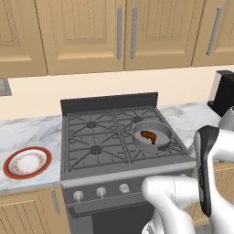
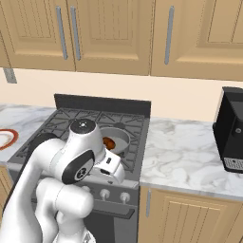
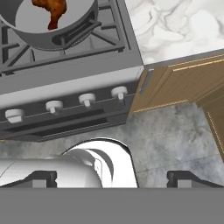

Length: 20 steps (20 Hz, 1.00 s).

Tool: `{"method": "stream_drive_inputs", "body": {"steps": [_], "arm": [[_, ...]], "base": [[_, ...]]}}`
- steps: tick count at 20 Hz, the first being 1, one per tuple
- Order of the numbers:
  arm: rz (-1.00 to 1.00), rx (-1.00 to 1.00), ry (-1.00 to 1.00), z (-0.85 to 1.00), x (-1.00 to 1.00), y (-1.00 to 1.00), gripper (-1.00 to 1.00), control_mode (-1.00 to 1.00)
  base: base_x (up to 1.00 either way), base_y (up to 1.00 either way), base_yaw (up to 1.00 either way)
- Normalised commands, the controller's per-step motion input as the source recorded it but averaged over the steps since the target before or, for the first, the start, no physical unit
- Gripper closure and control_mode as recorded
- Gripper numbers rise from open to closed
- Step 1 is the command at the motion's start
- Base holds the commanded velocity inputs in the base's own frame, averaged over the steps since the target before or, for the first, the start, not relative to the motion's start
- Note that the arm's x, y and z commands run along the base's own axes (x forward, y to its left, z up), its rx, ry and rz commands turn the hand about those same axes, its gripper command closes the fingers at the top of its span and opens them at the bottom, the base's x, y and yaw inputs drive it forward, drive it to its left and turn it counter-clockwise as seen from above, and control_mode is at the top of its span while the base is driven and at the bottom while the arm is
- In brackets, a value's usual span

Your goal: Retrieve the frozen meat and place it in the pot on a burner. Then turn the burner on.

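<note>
The frozen meat [image 1: 148, 136] already lies in the pot [image 1: 152, 135] on the stove's front right burner. With jaws spread wide and empty, the gripper [image 3: 112, 178] should descend squarely onto the matching knob [image 3: 119, 92], likely the rightmost, then close and twist

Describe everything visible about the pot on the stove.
The pot is a shallow, round, grey metal pan with a short dark side handle pointing toward the stove's front. It sits upright on the grate over the front right burner. Inside, the frozen meat, a small reddish-brown drumstick, lies on its flat bottom. Nothing else touches it.
</note>
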Motion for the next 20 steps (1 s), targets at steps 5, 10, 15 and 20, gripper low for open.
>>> {"method": "stream_drive_inputs", "body": {"steps": [5,10,15,20], "arm": [[0.0,0.0,0.0,-0.03,0.0,0.0,-1.0,-1.0],[0.0,0.0,0.0,0.0,-0.02,0.06,-1.0,1.0],[0.0,0.0,0.0,0.0,0.0,0.0,-1.0,1.0],[0.0,0.0,0.0,0.0,0.0,0.0,-1.0,1.0]], "base": [[0.0,0.0,0.0],[-0.1,0.09,0.0],[-0.41,0.45,-0.04],[-0.47,0.47,-0.08]]}}
